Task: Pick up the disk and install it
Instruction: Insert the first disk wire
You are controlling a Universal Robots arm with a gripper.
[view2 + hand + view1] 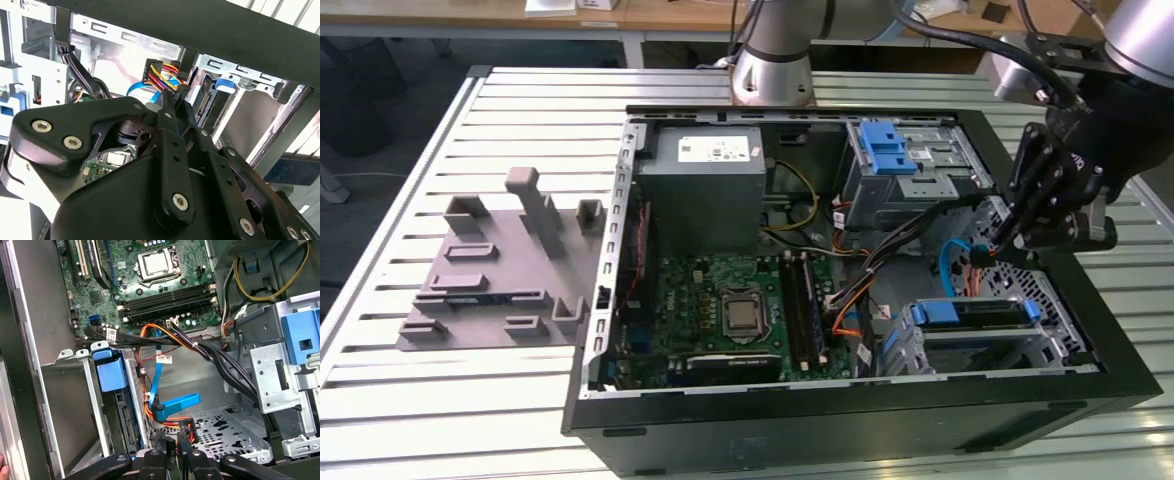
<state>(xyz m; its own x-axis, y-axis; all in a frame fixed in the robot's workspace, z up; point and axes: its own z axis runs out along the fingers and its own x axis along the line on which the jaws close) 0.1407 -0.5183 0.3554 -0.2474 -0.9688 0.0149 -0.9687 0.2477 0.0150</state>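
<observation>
My gripper (1005, 243) hangs at the right of the exterior view, fingers closed on a cable connector (171, 440). The disk (970, 318) already sits in its drive cage (1058, 322), lower right, just below my gripper, long axis running left-right.

The robot's silver-grey cylindrical arm column (771, 60) has a dark band across it, and black cables loop beside it. Its matte black metal linkage gripper (1023, 222) is built of flat bars joined by round silver screws, with 2 on a rounded plate in the second wrist view.
</observation>
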